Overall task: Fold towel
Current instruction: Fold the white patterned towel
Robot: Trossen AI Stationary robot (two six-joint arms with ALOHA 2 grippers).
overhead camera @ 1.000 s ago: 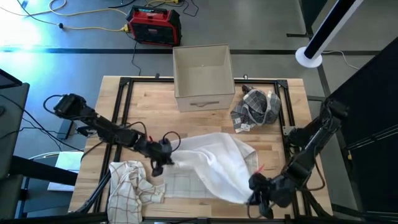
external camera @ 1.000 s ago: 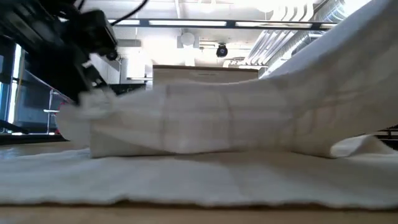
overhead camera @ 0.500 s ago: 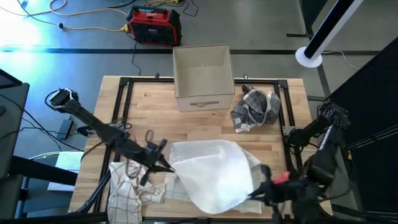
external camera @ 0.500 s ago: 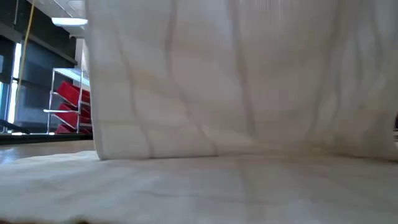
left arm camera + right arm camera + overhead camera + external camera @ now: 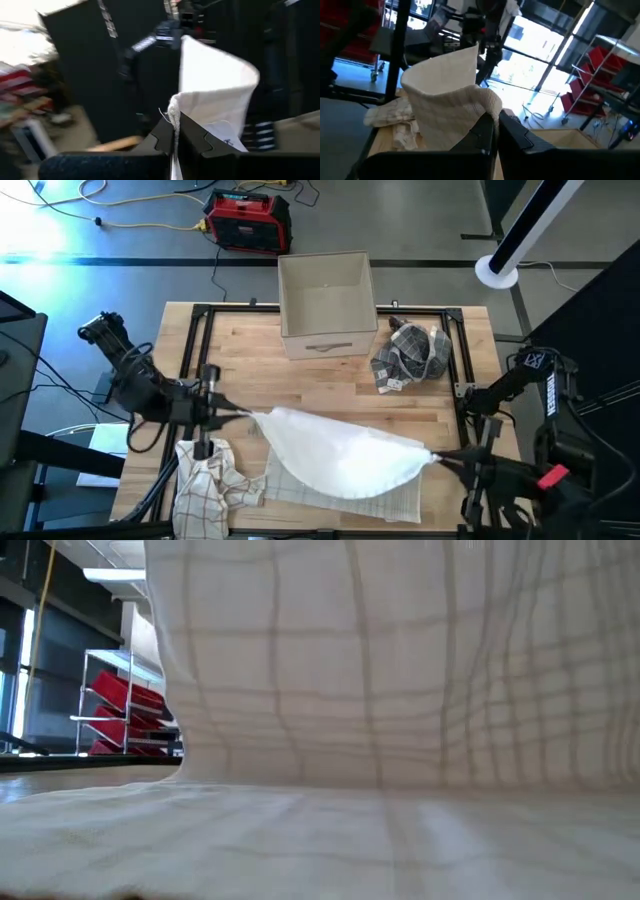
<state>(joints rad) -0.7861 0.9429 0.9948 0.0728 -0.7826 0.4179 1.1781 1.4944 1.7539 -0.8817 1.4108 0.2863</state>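
Bright window glare in the wrist views; left wrist view motion-blurred; low view soft.

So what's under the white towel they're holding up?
The towel hangs between the left hand and right hand. Under it, its own lower part lies on the table. Anything beneath that is hidden.

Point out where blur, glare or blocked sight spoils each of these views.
Low view: the lifted white towel fills nearly the whole frame, hiding both arms. Left wrist view: motion-blurred background, with only the left gripper pinching the towel edge sharp. Right wrist view: bright windows glare behind the right gripper. High view: evenly lit and clear.
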